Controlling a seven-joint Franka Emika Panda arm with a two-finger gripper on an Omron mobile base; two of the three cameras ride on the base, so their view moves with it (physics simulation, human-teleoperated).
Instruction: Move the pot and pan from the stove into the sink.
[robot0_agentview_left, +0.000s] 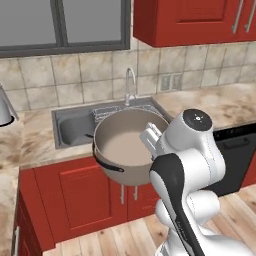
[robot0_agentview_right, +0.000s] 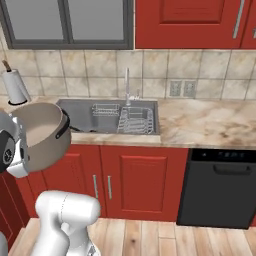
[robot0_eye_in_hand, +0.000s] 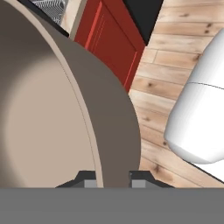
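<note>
Right now I have the gripper (robot0_eye_in_hand: 113, 183) clenched on the wall of the pot (robot0_agentview_left: 127, 145), one finger inside and one outside, so it hangs tilted in the air just short of the sink (robot0_agentview_left: 70, 131).

White glossy arm (robot0_agentview_left: 192, 165), chunky rounded links, black joint bands, dark round cap with tiny dots at 12 o'clock.
</note>
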